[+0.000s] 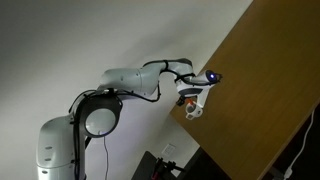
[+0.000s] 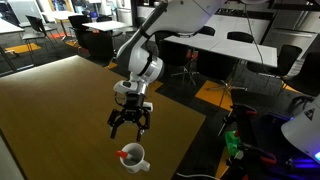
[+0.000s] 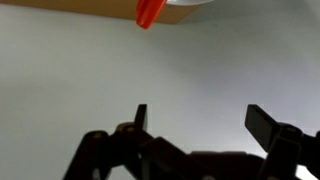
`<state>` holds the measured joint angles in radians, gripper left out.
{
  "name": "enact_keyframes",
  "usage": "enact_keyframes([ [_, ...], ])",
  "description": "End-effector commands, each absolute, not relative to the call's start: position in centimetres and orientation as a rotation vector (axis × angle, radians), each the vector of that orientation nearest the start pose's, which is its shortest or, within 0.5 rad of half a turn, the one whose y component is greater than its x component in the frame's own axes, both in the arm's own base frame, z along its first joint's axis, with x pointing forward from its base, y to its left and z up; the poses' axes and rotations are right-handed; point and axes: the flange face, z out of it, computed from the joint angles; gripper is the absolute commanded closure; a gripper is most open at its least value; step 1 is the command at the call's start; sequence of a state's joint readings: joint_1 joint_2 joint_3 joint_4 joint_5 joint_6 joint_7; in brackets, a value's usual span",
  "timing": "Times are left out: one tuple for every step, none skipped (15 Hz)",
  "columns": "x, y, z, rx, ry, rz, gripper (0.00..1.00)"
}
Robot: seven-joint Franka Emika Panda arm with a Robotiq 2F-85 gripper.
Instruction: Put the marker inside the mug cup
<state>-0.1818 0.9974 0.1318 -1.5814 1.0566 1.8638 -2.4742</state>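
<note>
Office desks [image 2: 232, 42] and chairs fill the background behind a broad brown counter [image 2: 60, 100], which takes up most of the lower part of an exterior view. Over it the white arm [image 2: 140, 62] reaches downward, and its dark pincer [image 2: 130, 129] hangs with the jaws spread apart and nothing between them. Just below the pincer in that view, nearer the camera, the white mug cup [image 2: 136, 159] stands upright on the counter, apart from the fingertips. The marker [image 2: 122, 153] is in the mug's mouth: its red body shows at the rim on the side away from the handle (how deep it sits cannot be told from here). In the wrist view the two dark fingers [image 3: 140, 118] rise from the bottom edge, wide apart and empty, and the red end of the marker [image 3: 147, 12] pokes into the picture at the very top, well clear of them, beside a sliver of white that looks like the mug's rim. In an exterior view the arm [image 1: 125, 80] stretches from its base toward the edge of the brown counter [image 1: 260, 90], where the pincer and mug are too small to read clearly.
</note>
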Motion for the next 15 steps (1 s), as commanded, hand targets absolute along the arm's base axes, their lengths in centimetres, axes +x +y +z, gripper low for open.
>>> enact_keyframes([
  [60.3,2.5,8.9,-1.411,-1.577,-0.908,0.0],
  [60.0,2.4,9.7,-1.411,-1.574,-0.919,0.0],
  [59.7,2.4,10.4,-1.406,-1.579,-0.936,0.0],
  [59.4,2.4,11.1,-1.409,-1.579,-0.943,0.0],
  [59.1,2.4,11.7,-1.406,-1.585,-0.954,0.0],
  [58.8,2.4,12.2,-1.408,-1.586,-0.959,0.0],
  [58.5,2.3,12.7,-1.408,-1.591,-0.965,0.0],
  [58.3,2.3,13.1,-1.413,-1.594,-0.961,0.0],
  [58.1,2.2,13.5,-1.423,-1.603,-0.943,0.0],
  [59.4,2.2,11.8,-1.406,-1.575,-0.938,0.0],
  [59.1,2.1,12.1,-1.409,-1.578,-0.935,0.0],
  [59.0,2.1,12.4,-1.41,-1.58,-0.933,0.0],
  [58.8,2.1,12.5,-1.411,-1.581,-0.931,0.0],
  [58.8,2.1,12.6,-1.412,-1.581,-0.929,0.0],
  [58.7,2.1,12.5,-1.412,-1.581,-0.928,0.0],
])
